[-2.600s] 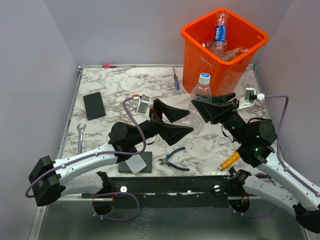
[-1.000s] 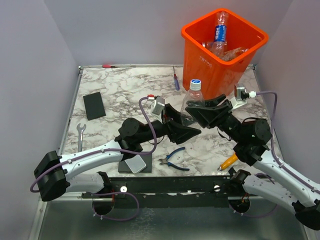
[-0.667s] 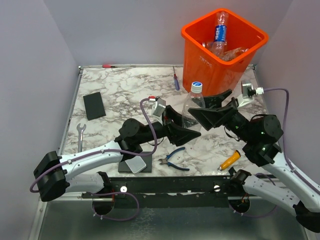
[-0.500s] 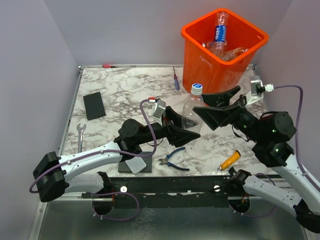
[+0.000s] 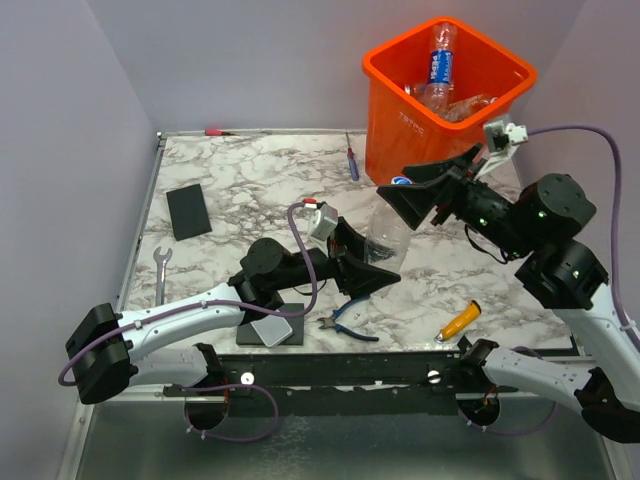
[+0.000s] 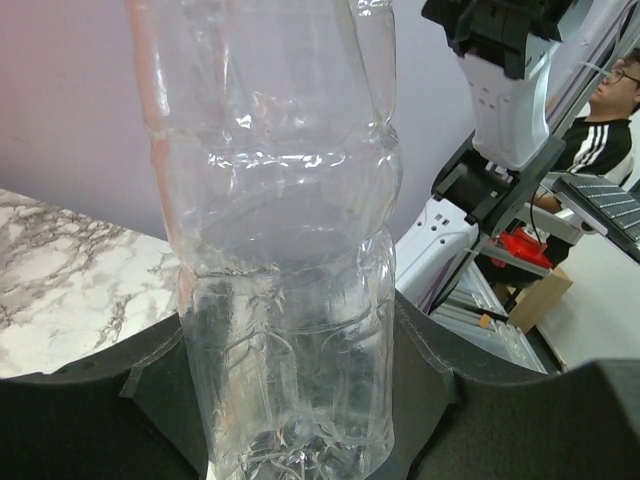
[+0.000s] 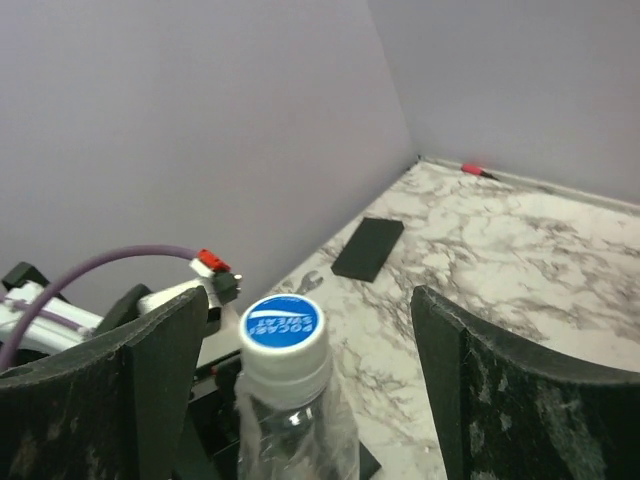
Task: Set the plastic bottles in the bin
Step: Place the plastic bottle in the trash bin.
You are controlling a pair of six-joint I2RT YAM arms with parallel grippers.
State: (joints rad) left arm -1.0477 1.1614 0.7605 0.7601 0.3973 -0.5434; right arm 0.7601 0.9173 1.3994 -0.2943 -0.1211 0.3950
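The marble desk (image 5: pixel 230 180) carries a flat black slab (image 5: pixel 188 211) at the left, with a wrench (image 5: pixel 161 275) nearer the front. Blue-handled pliers (image 5: pixel 345 318) and an orange-handled utility knife lie along the front, well apart. A small blue-handled screwdriver (image 5: pixel 351 158) lies farther back (a red-tipped tool (image 5: pixel 220 131) rests along the back edge).

The left arm (image 5: pixel 170 325) and right arm (image 5: pixel 545 375) wear white shells between black joints. Purple cables (image 5: pixel 580 128) loop to small white wrist cameras (image 5: pixel 322 222). The fingers (image 5: pixel 375 275) are broad matte-black wedges.
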